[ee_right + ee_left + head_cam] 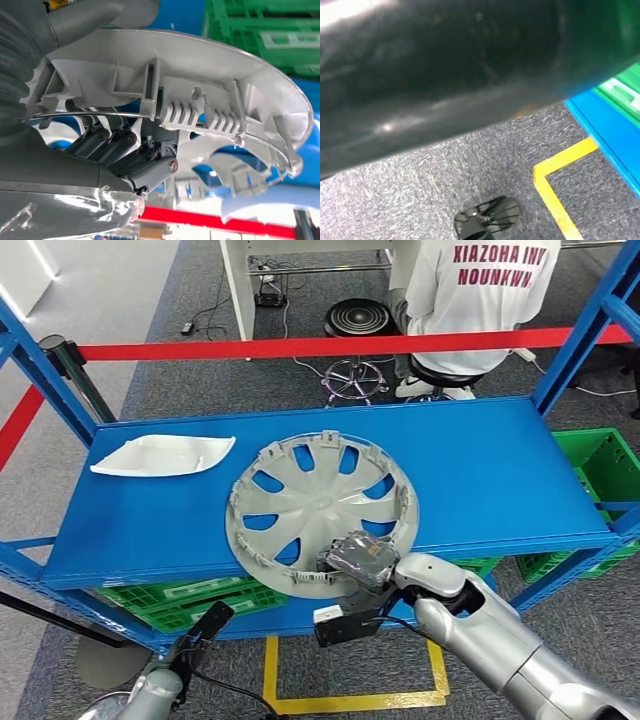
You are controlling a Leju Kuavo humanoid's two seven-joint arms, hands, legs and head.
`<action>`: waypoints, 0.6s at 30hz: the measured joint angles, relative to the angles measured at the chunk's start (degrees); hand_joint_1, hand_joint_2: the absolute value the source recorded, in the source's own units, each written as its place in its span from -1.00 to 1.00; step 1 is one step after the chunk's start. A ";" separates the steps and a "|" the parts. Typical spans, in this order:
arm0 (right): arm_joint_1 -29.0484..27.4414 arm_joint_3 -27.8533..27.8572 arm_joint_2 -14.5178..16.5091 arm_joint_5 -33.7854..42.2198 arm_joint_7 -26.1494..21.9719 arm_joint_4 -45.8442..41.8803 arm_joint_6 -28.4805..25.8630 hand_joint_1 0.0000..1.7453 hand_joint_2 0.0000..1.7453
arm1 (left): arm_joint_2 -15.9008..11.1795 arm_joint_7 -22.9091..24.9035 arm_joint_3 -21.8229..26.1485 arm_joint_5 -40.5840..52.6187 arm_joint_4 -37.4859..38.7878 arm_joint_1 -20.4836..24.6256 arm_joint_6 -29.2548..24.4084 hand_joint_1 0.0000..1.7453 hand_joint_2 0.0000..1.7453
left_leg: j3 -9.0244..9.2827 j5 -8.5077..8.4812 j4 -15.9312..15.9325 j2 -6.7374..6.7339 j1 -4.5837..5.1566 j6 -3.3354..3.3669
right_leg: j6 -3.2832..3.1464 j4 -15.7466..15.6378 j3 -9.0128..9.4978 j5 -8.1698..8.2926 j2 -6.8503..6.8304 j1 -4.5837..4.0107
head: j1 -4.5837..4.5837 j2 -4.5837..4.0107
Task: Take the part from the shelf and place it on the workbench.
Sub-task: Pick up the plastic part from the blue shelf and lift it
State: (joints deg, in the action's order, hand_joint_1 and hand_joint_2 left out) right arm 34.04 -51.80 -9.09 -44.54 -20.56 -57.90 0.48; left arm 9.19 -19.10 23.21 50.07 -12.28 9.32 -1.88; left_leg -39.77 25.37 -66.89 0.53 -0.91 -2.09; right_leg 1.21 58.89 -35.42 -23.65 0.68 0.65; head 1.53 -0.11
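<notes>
The hubcap [321,505] on the blue shelf [483,475] is gripped at its near rim by the right hand [361,558], fingers apparently clamped; the left hand's fingers cannot be told.

Right silver arm reaching forward from lower right | right many-fingered hand [361,562] gripping the near rim of the round grey plastic wheel cover [321,508], fingers [124,145] curling inside | left arm hanging low, lower left
</notes>
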 joint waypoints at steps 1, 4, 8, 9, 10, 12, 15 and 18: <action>-0.09 0.17 -0.06 0.14 0.12 -0.76 -0.07 1.00 1.00 | -0.02 0.00 -0.01 -0.08 0.01 0.01 -0.04 -1.00 -1.00 | 1.66 -1.45 3.55 -0.07 -0.02 0.02 | 0.23 0.14 -0.02 -0.12 0.07 -0.10 | 0.03 0.00; -0.19 0.62 -0.21 0.60 0.27 -2.34 -0.26 1.00 1.00 | 0.01 0.00 -0.03 -0.14 0.02 -0.03 -0.09 -1.00 -1.00 | 3.65 -1.95 8.13 -0.09 0.10 0.78 | 1.09 0.24 -0.34 -0.16 0.17 -0.45 | 0.01 0.00; -0.30 0.94 -0.43 0.68 0.29 -3.63 -0.34 1.00 1.00 | -0.07 0.00 0.01 -0.15 0.00 -0.20 -0.24 -1.00 -1.00 | 3.80 -1.99 8.51 0.00 -0.07 2.27 | 2.23 3.25 -1.98 -2.17 -0.09 -0.21 | -0.30 0.00; -0.33 1.00 -0.49 0.68 0.29 -3.80 -0.37 1.00 1.00 | -0.05 0.00 0.01 -0.15 0.00 -0.20 -0.24 -1.00 -1.00 | 3.86 -1.97 8.53 0.01 -0.09 2.51 | 2.44 6.55 -3.63 -3.79 -0.16 -0.18 | -0.45 0.00; -0.41 1.03 -0.51 0.69 0.29 -3.89 -0.39 1.00 1.00 | -0.04 0.00 0.00 -0.15 0.00 -0.21 -0.24 -1.00 -1.00 | 3.87 -1.93 8.52 0.00 -0.07 2.66 | 2.58 10.49 -5.56 -5.48 -0.20 -0.17 | -0.57 0.00; -0.77 1.08 -0.58 0.68 0.31 -4.04 -0.50 1.00 1.00 | -0.04 0.00 0.00 -0.20 0.00 -0.26 -0.30 -1.00 -1.00 | 3.91 -1.87 8.49 0.02 -0.03 2.77 | 2.65 16.03 -8.54 -6.90 -0.20 -0.16 | -0.58 0.00; -1.19 1.43 -0.91 0.68 0.37 -5.49 -1.28 1.00 1.00 | -0.05 0.00 0.00 -0.36 0.00 -0.33 -0.49 -1.00 -1.00 | 4.24 -1.65 8.44 0.17 -0.04 2.60 | 2.42 9.82 -5.95 -2.20 -0.21 -0.13 | -0.58 0.00; -1.51 2.15 -1.16 0.50 0.66 -8.29 -2.49 1.00 1.00 | -0.13 0.00 0.00 -0.74 0.01 -0.43 -0.70 -1.00 -1.00 | 4.21 -1.45 8.26 0.26 0.32 1.84 | 2.08 1.46 -1.64 0.52 -0.08 -0.13 | -0.51 0.00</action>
State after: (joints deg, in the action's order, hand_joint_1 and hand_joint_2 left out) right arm 32.54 -49.64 -10.25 -44.04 -19.90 -66.19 -2.01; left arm 9.06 -19.10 23.21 49.33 -12.27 8.89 -2.58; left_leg -35.56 23.92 -58.63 0.78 -0.59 -0.25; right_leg 3.29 60.36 -37.06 -23.13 0.61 0.52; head 1.02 -0.11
